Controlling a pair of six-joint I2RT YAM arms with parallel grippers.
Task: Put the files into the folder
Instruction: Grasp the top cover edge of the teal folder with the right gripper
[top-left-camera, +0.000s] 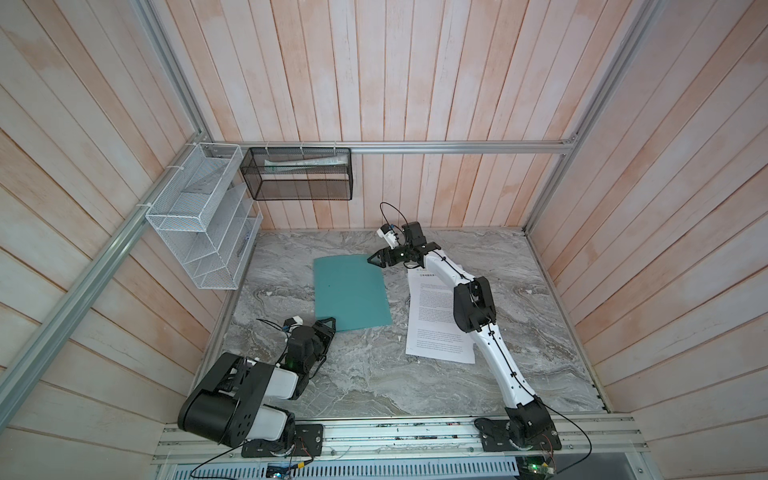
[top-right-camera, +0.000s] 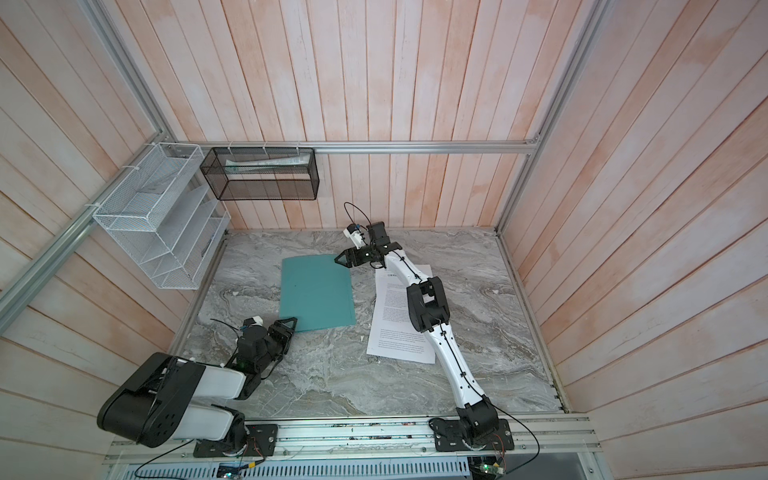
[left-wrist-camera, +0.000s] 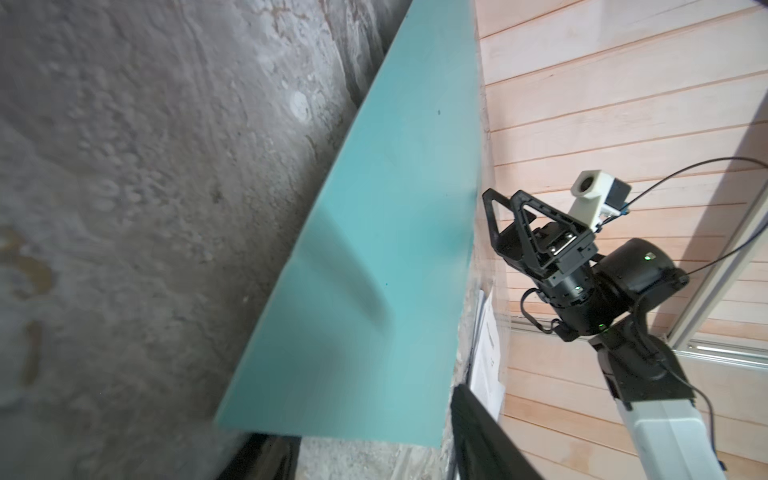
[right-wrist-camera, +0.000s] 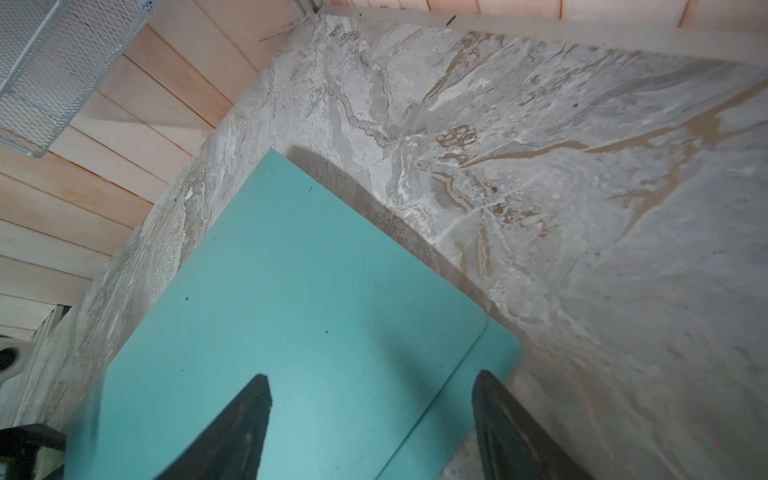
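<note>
The task has hardly begun: the folder (top-left-camera: 353, 293) lies shut and flat on the worktop (top-left-camera: 374, 374), and the files (top-left-camera: 432, 320) lie loose beside it, not touching it and partly under the right arm. The right gripper (top-left-camera: 374, 260) hangs with jaws apart over the folder's far corner. The left gripper (top-left-camera: 328, 326), jaws also apart, sits at its near corner, and the wire rack (top-left-camera: 199, 232) and mesh basket (top-left-camera: 299, 174) on the walls block nothing.
</note>
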